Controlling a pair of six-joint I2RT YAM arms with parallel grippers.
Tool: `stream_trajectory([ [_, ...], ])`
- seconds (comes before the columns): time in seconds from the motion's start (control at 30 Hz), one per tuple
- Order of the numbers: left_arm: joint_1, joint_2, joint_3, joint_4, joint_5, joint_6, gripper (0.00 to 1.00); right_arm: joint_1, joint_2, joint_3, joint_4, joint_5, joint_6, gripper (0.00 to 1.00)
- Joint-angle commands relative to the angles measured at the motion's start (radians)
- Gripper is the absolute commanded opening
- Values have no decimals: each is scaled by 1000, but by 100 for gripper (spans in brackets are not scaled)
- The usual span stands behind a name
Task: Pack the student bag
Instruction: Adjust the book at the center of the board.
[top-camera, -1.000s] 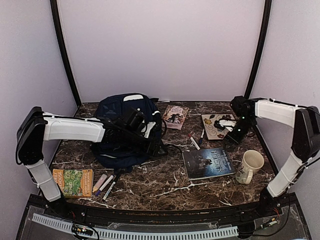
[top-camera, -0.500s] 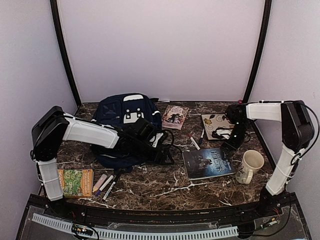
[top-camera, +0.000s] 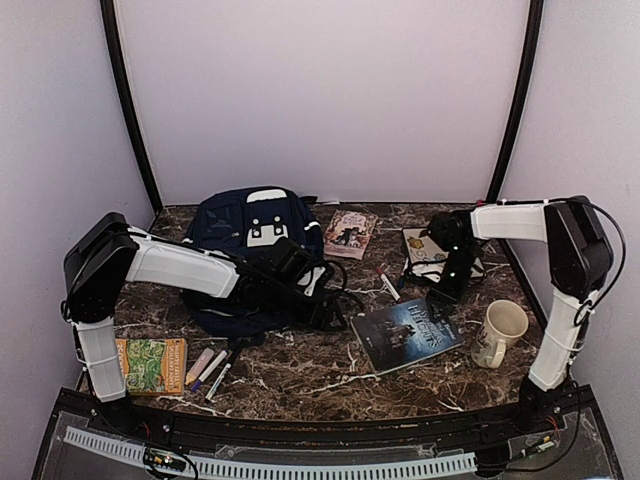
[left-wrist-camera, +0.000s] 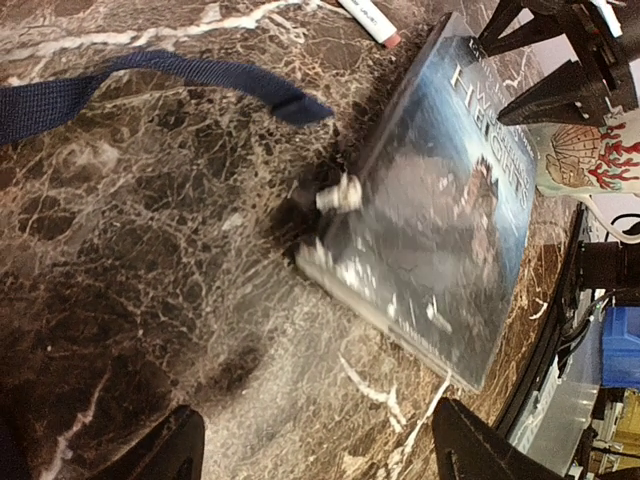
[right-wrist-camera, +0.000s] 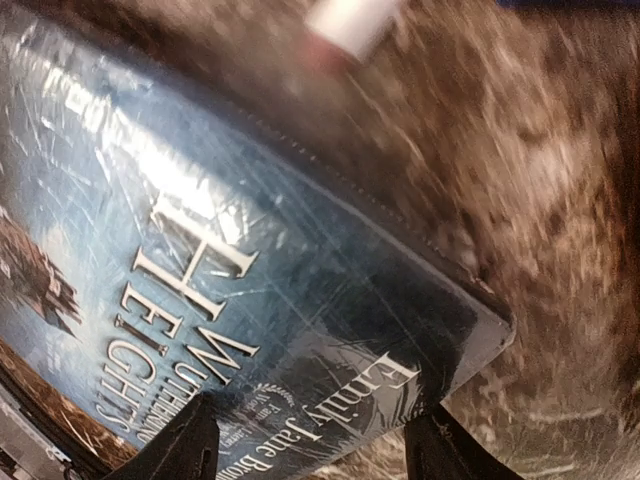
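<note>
The student bag (top-camera: 245, 250), a navy backpack with white patches, lies at the back left of the table; one blue strap (left-wrist-camera: 150, 88) trails over the marble. My left gripper (top-camera: 335, 305) (left-wrist-camera: 315, 455) reaches past the bag and hovers open over bare marble, just left of a dark blue book, "Wuthering Heights" (top-camera: 405, 335) (left-wrist-camera: 445, 210) (right-wrist-camera: 230, 250). My right gripper (top-camera: 440, 292) (right-wrist-camera: 315, 450) is low over the book's far right corner. Its jaws stand wide apart, one finger over the cover and the other past the edge. The book looks blurred in the left wrist view.
A cream mug (top-camera: 500, 332) stands right of the book. A patterned notebook (top-camera: 432, 252) and a pink booklet (top-camera: 350, 232) lie at the back. A pen (top-camera: 388, 282) lies between them. A green book (top-camera: 146, 362) and markers (top-camera: 210, 368) lie at the front left.
The right gripper has moved left and down onto the dark book, which has slid left and turned. The left arm swung right a second ago and has since stayed put.
</note>
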Motion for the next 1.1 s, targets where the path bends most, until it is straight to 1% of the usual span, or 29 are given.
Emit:
stream_trajectory([
  [0.0,-4,-63,-48,-50,-62,-26,82,127,82,77,43,-29,12,62],
  [0.13,-4,-150,-146,-20,-123,-67,82,207,158,198,47,-29,19,61],
  [0.23,-3,-198,-206,-4,-139,-82,81,255,219,312,53,-49,29,60],
  [0.33,-3,-221,-230,-4,-137,-91,82,275,270,411,33,-113,49,59],
  [0.43,-3,-226,-229,-11,-127,-93,82,275,247,452,27,-137,70,61],
  [0.57,-3,-213,-219,3,-105,-91,81,261,107,378,56,-72,98,65],
  [0.77,-3,-141,-169,43,-40,-80,80,194,-60,197,24,-25,105,67],
  [0.9,-3,-98,-132,70,6,-84,81,155,-151,70,4,21,82,67],
  [1.07,-3,-48,-87,77,57,-86,82,152,-234,-24,-35,33,-3,65],
])
